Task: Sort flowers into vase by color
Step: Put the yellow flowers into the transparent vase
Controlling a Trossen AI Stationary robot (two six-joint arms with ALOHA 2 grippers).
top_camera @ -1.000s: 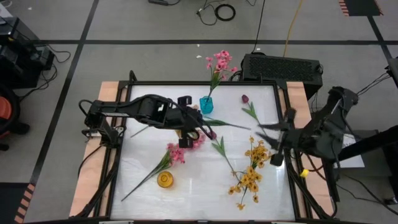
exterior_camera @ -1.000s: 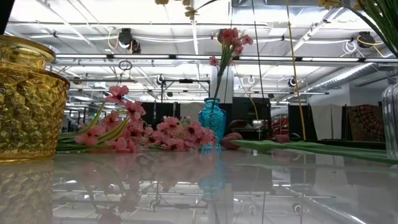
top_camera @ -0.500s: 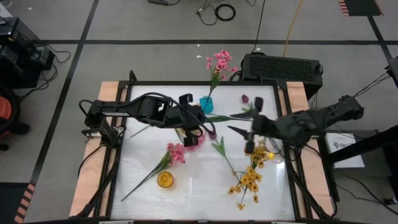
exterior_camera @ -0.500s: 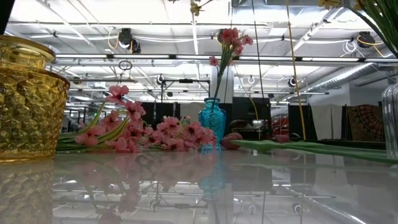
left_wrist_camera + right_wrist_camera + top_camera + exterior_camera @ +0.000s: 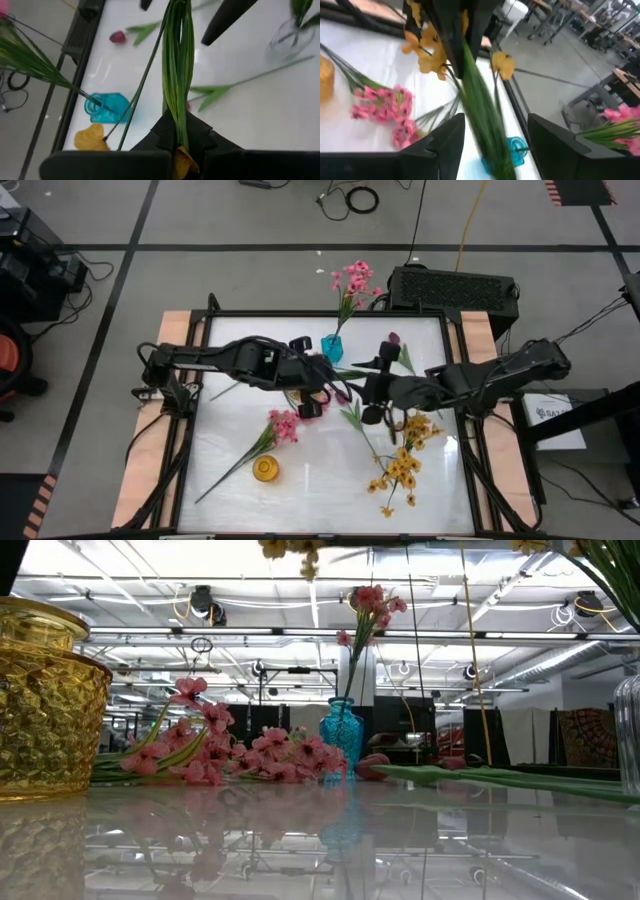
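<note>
**Yellow spray held mid-table for a handover**

Yellow blossom spray (image 5: 175, 95) hangs near the table's centre, left gripper (image 5: 312, 392) jaws clamped on its leafy stem. The right gripper (image 5: 375, 387), jaws apart, faces it across the stem. Light, floppy and slippery, it likely wants holding low on the stiffer stem. The yellow vase (image 5: 265, 469) sits near the front edge.

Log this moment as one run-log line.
left gripper: shut on green flower stem | right gripper: open, approaching stem | blue glass vase: pink spray
</note>
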